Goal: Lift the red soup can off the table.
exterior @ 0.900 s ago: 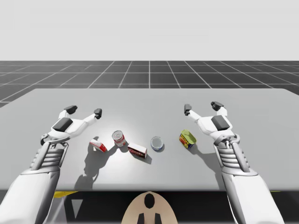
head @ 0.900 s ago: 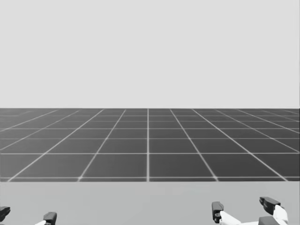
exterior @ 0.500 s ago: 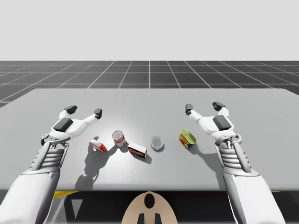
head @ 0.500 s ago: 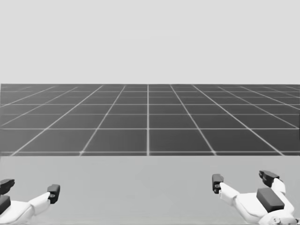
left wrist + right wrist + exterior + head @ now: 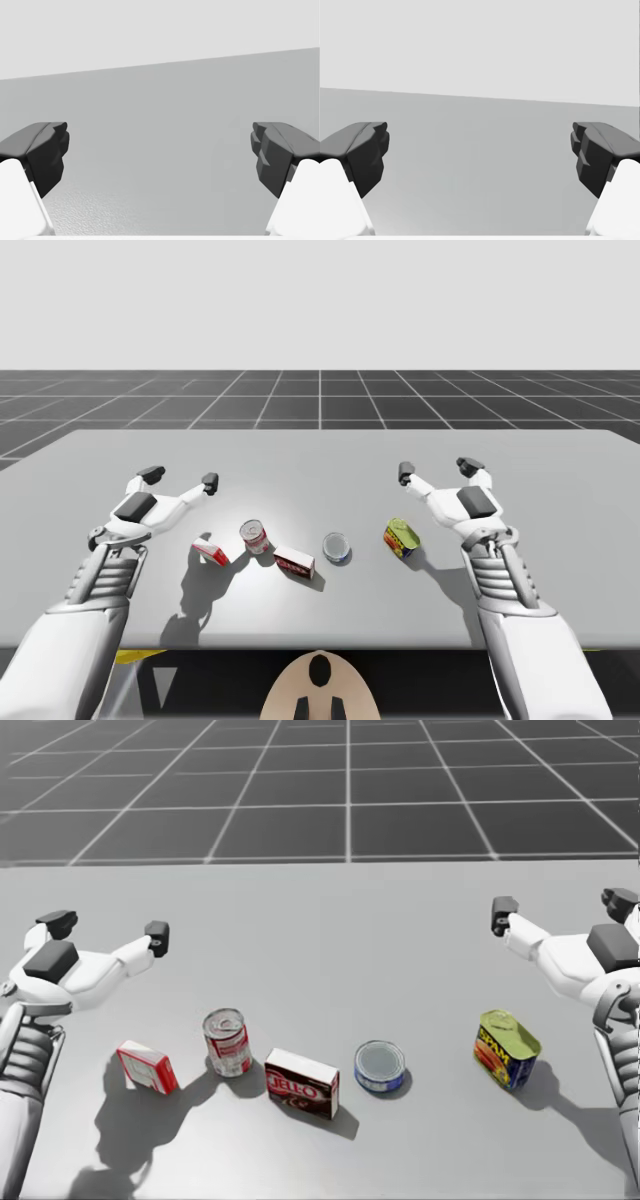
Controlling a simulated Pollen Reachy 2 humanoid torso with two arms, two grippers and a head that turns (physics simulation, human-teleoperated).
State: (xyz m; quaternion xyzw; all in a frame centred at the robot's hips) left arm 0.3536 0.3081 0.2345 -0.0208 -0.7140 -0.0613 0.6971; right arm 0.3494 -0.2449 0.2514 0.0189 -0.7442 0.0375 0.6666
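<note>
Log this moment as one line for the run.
left gripper: open, empty | right gripper: open, empty | red soup can: upright on table, untouched

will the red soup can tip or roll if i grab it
The red soup can stands upright on its flat end, so it probably won't roll unless toppled. Taller than wide, it may tip if pushed high. Metal-looking top: likely stiff.

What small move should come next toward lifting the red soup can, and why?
Probably draw the open left gripper back and inward, over the red-and-white cylindrical soup can: it stands upright on the grey table, untouched, nearer my torso than that gripper.
</note>
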